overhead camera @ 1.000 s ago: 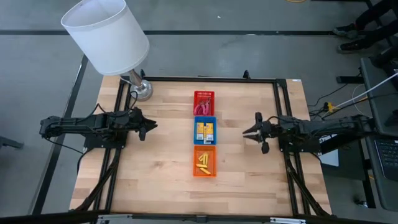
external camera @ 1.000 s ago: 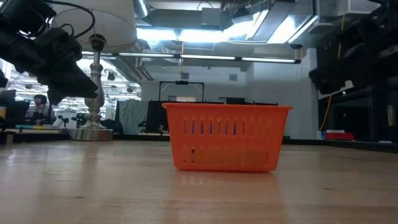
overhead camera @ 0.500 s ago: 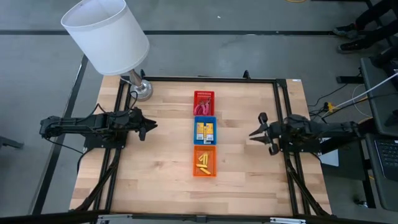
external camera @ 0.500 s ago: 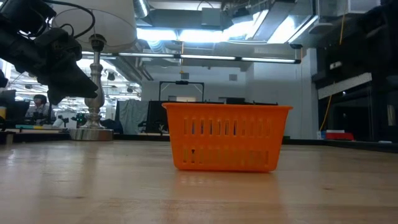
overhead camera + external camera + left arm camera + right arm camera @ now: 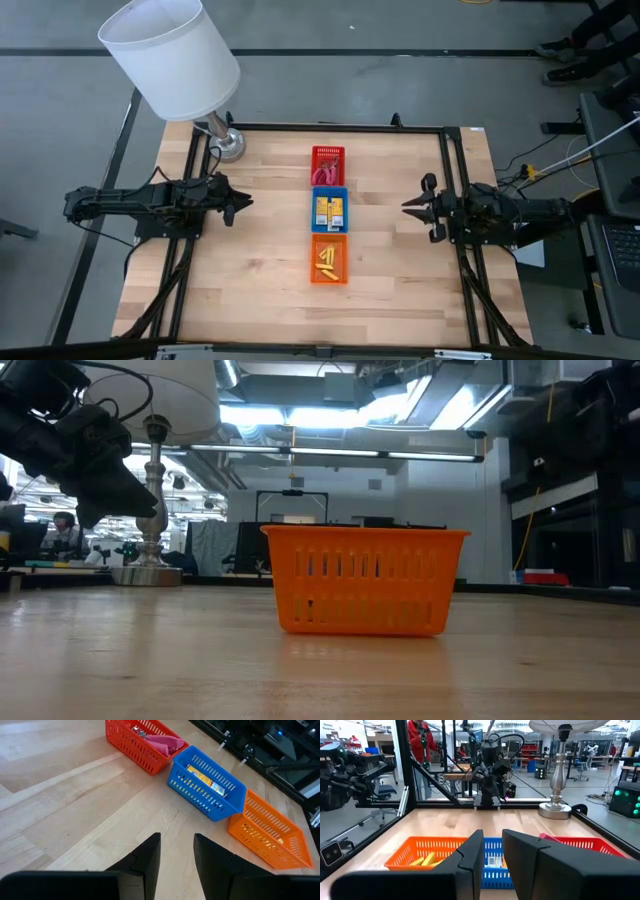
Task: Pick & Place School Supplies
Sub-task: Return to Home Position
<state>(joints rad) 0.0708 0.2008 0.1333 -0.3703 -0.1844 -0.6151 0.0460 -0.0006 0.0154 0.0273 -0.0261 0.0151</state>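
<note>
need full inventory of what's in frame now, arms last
table: one, light wood
lamp: one, white shade, table corner on left arm's side
red tray: one, red, lamp end of centre row
blue tray: one, blue, middle of row
orange tray: one, orange, other end
pink tools: count unclear, pink, in red tray
yellow packets: apparently three, yellow, in blue tray
yellow sticks: several, yellow, in orange tray
people: more than one, one in red top beyond table
left pincer: dark, open, empty, left of trays
right pincer: dark, open, empty, right of trays

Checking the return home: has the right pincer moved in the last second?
Yes. In the high view the right pincer has drawn back from the blue tray, toward the right edge of the table.
</note>
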